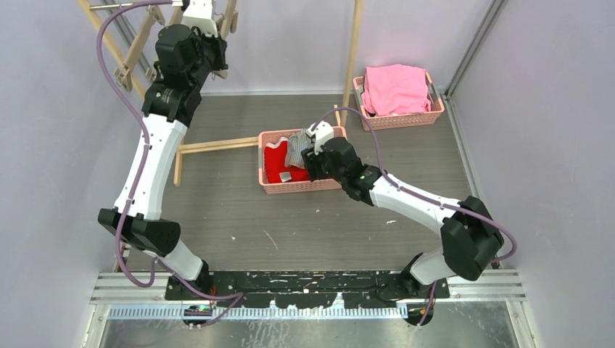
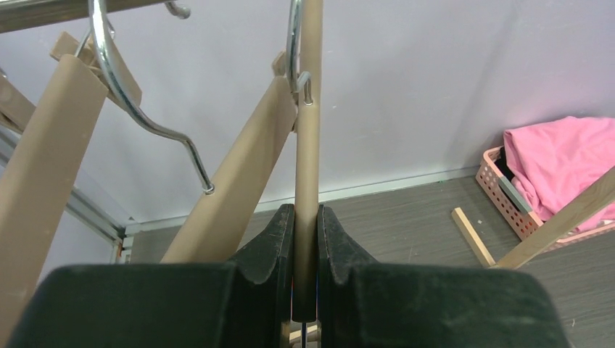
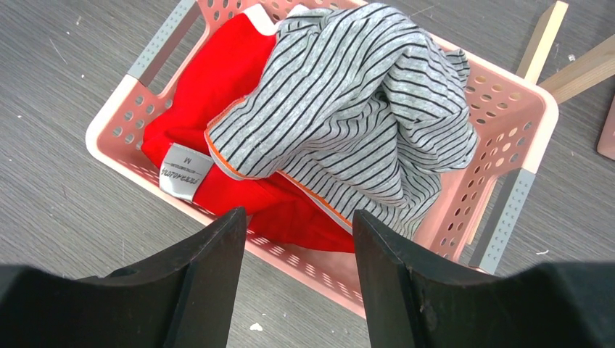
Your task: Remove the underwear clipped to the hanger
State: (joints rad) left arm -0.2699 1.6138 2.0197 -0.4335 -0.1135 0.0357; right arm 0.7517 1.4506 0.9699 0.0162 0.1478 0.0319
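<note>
Right wrist view: striped briefs lie atop red briefs in the pink basket under wide-spread right fingers, while left fingers clamp a hanger.

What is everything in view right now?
striped underwear: one, grey-white, on top in the centre basket
red underwear: one, red, under it, same basket
centre basket: one, pink, mid-table
far basket: one, pink, back right
cloth: one, bright pink, in far basket
hangers: several, tan wood, metal hooks, back left
wooden frame: one, pale, back of table
left end effector: shut on a hanger
right end effector: open, above centre basket
</note>
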